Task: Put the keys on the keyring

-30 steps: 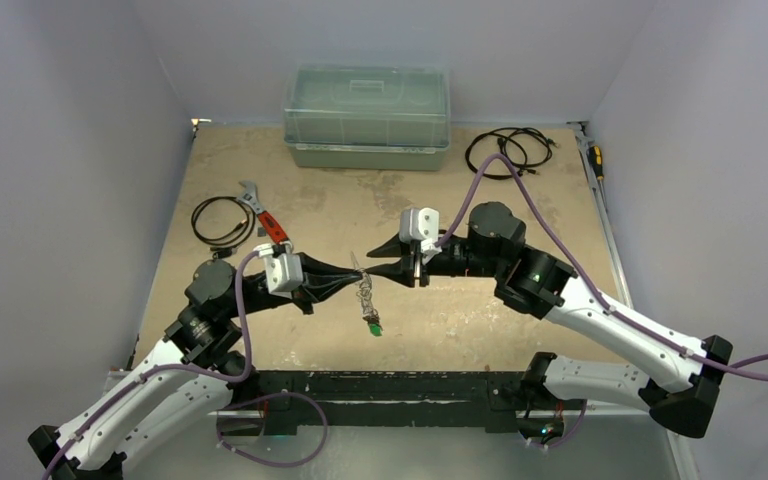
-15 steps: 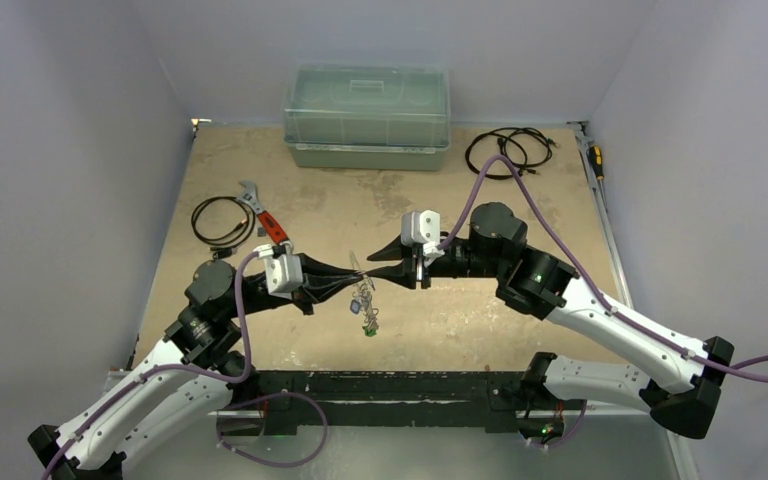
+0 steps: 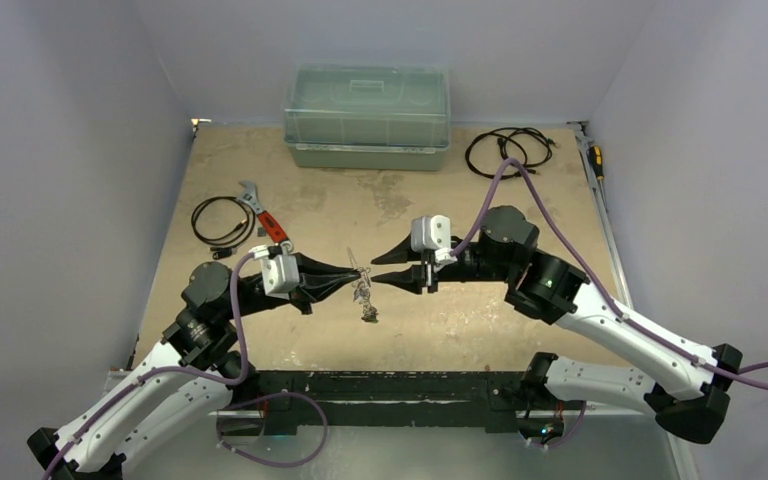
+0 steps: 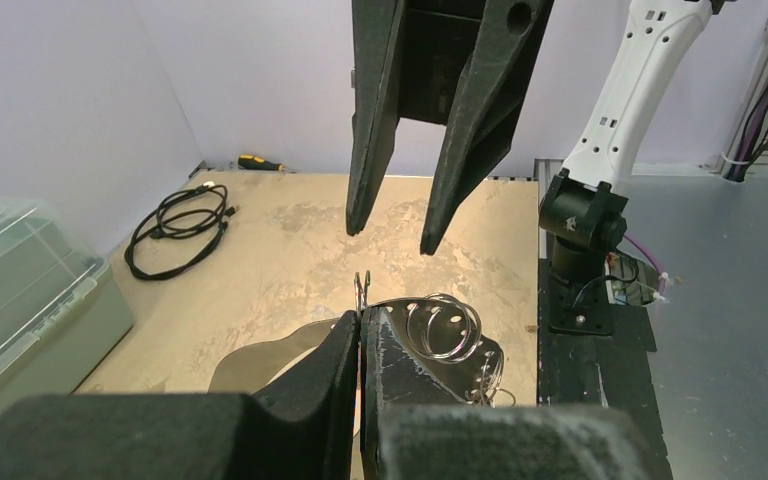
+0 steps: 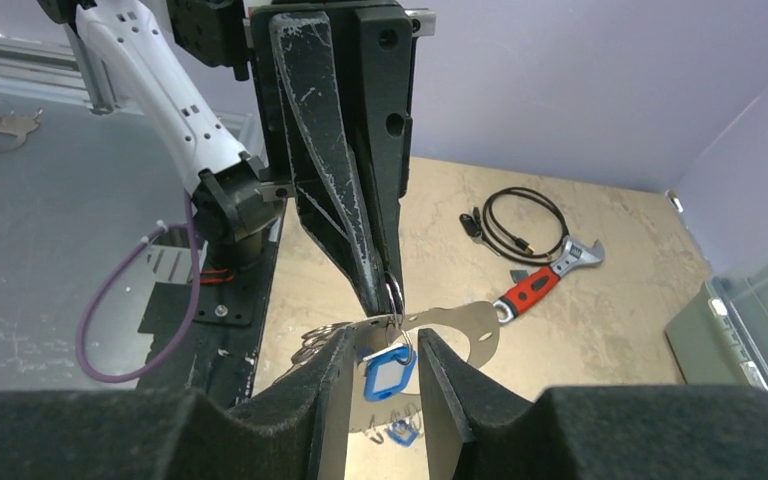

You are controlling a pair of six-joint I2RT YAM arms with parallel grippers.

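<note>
My left gripper (image 3: 356,272) is shut on the keyring (image 5: 465,318), a thin silvery band that it holds above the table's middle. Seen from the left wrist, the band (image 4: 405,304) pokes out past the closed tips (image 4: 362,315). Small wire rings (image 4: 442,325) hang on it. The keys (image 3: 365,298) dangle below in a bunch. One blue tag (image 5: 388,372) hangs from a small ring just beyond the tips of my right gripper (image 5: 385,340). The fingers stand apart and do not touch it. A second blue tag (image 5: 398,432) shows lower, blurred. The right gripper (image 3: 377,272) faces the left one tip to tip.
A clear plastic box (image 3: 367,115) stands at the back. A red-handled wrench (image 3: 263,215) and a black cable coil (image 3: 220,220) lie at the left. Another cable coil (image 3: 508,150) and a screwdriver (image 3: 595,160) lie at the back right.
My right arm has drawn back a little to the right, away from the left gripper. The hanging keys have swung and hang shorter. The green tag no longer shows.
</note>
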